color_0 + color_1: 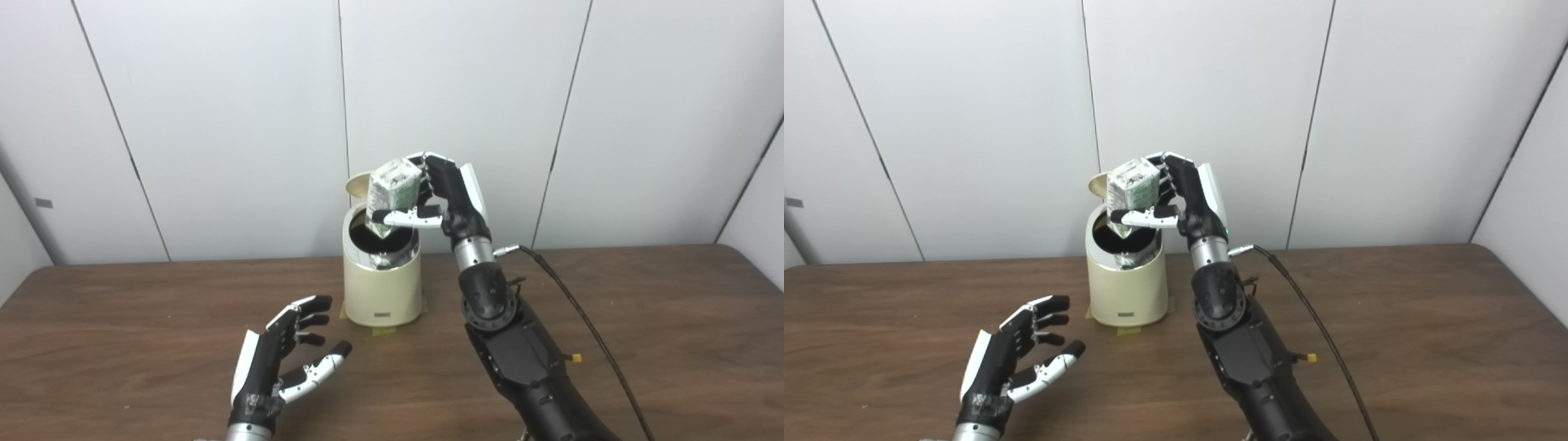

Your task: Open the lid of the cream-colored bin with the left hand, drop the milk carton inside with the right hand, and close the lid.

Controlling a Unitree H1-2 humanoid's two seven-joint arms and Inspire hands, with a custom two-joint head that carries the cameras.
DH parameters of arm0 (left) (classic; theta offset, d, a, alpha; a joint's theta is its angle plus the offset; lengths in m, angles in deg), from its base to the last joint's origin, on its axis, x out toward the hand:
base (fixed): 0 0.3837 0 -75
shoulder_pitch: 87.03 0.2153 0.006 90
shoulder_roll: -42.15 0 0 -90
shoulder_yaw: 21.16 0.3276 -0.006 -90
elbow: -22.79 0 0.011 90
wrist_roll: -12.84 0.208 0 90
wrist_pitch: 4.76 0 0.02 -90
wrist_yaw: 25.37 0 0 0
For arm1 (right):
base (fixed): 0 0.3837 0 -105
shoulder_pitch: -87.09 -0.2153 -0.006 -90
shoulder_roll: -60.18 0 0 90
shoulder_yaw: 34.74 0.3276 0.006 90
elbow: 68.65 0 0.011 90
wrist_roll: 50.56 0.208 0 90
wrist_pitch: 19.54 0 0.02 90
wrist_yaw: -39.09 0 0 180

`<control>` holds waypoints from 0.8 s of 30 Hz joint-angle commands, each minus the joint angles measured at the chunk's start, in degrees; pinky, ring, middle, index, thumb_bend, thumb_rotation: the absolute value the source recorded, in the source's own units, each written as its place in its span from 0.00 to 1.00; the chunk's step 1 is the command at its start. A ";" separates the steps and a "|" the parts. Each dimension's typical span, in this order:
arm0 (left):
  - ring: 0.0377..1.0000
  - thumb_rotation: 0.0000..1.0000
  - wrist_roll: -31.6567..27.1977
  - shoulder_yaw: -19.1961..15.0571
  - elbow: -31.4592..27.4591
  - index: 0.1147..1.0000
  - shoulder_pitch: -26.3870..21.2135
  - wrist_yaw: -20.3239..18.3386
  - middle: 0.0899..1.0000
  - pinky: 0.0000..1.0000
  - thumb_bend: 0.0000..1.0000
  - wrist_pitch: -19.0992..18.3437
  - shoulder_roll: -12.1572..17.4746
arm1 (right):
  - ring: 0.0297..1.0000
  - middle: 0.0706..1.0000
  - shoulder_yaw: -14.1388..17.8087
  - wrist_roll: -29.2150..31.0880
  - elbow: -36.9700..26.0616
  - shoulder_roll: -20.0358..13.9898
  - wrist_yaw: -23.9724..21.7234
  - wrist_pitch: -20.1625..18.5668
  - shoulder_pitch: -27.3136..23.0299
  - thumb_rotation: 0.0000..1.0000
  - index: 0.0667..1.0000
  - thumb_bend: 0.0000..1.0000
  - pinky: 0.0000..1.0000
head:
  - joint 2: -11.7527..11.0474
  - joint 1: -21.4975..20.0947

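White wall panels with dark seams stand behind a brown wood-grain tabletop (643, 318), whose near edge is cut off by the bottom of both views.

The fingers (438, 168) of the right hand (456, 196) are curled around a milk carton (393, 190), with the thumb laid across the carton's front face; the carton is white with green print (the print is too small to read). It hangs tilted, its lower corner pointing down into the mouth of the bin (383, 288) and not touching the rim as far as can be seen. The hand's palm faces left, the wrist rising nearly upright from a dark forearm that enters from the lower right; a black cable (576, 306) trails from the wrist down toward the bottom edge.

The bin is cream-colored, round and upright near the middle of the tabletop, with bits of tape at its base. Its lid (358, 184) is tipped up behind the opening, mostly hidden by the carton. The inside is dark; something shiny shows against the inner wall, hard to make out.

The left hand (278, 361) is low over the tabletop, left of and nearer than the bin, apart from it. Its fingers are spread, holding nothing, palm turned toward the bin.
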 commanded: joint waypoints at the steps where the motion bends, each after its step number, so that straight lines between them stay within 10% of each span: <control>1: 0.73 0.14 0.41 0.16 -2.08 0.72 -1.55 0.74 0.76 0.62 0.62 0.57 -0.39 | 0.31 0.38 -0.56 -0.99 -0.05 0.14 -0.07 1.33 -2.43 0.00 0.50 0.52 0.29 | 0.04 0.06; 24: 0.73 0.14 0.73 0.47 -2.29 0.72 -1.71 0.98 0.76 0.63 0.62 0.25 -0.44 | 0.31 0.38 -1.02 -0.11 1.64 -0.42 -0.85 2.82 -2.20 0.00 0.49 0.52 0.28 | 0.66 0.65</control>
